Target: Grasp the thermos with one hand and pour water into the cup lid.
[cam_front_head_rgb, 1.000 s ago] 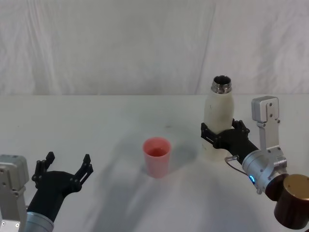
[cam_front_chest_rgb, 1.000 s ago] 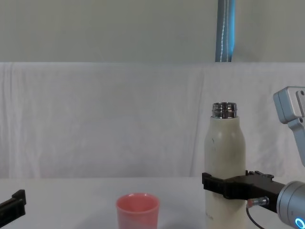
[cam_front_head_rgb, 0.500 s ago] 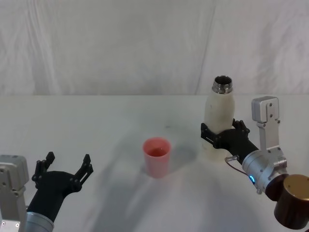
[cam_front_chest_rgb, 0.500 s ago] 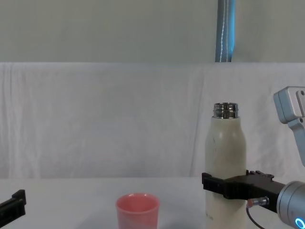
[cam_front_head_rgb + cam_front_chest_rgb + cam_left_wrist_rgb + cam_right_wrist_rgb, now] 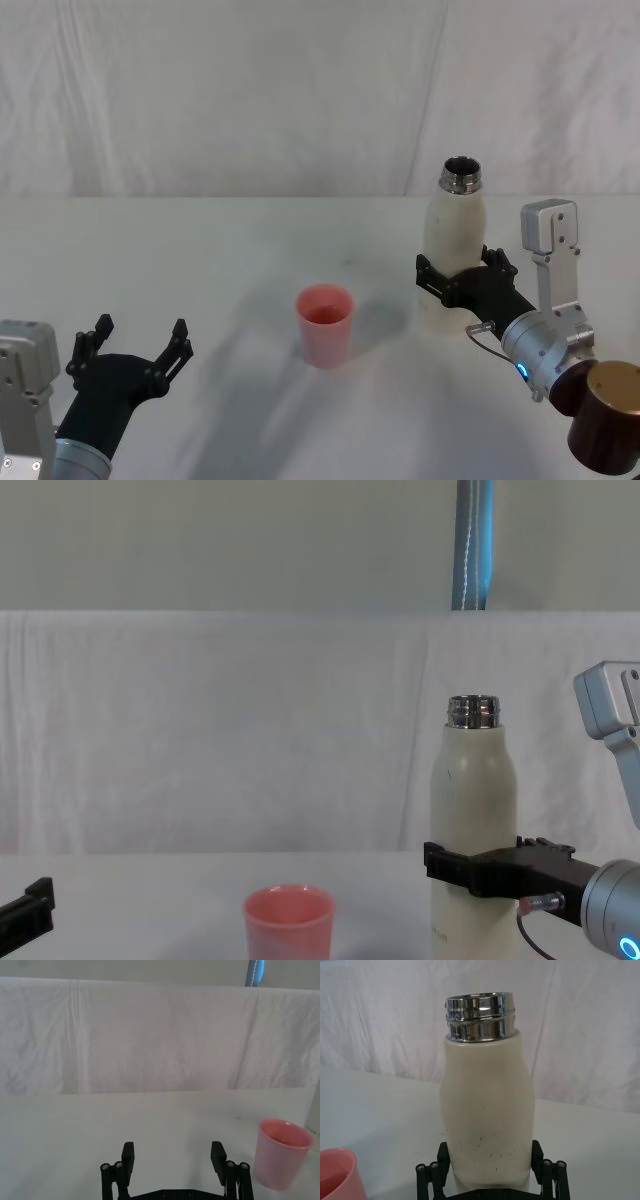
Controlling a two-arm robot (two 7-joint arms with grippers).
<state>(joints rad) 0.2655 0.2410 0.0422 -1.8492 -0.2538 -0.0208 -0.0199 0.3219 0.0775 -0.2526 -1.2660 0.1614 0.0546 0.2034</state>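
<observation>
Little moved since earlier: right pincer point(image 5: 462, 280) is fully open around upright thermos point(image 5: 450, 240) mid-body, letting it go; left pincer point(image 5: 135, 352) idle, agape.

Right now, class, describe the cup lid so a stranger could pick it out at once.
Start at the white table. Near its middle, to the left of the tall cream thermos in the right tool, stands the cup lid. It is the small, pink, open-topped thing.
</observation>
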